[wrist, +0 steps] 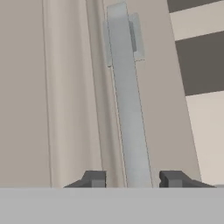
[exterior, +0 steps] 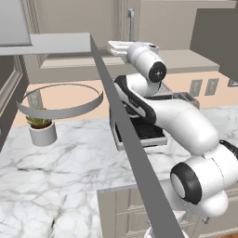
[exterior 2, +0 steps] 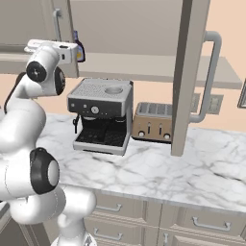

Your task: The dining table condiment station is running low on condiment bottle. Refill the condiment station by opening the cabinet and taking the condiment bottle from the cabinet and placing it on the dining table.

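- Here the tool sits at the left door of the cabinet, one dark finger on each side of that door's silver bar handle.
- The fingers straddle the bar with a small gap visible on both sides, so whether they actually pinch it I cannot tell; the pose looks chosen to pull the door outward.
- The right door already stands swung out toward the cameras, its bent handle facing right.
- The condiment bottle stands upright on the cabinet shelf, just behind the edge of the left door and close to the robot's wrist.
- Below, on the marble desk, an espresso machine and a toaster sit side by side; a potted plant stands further left.
- Judging by this, the opening step is under way, and the bottle is not yet taken.
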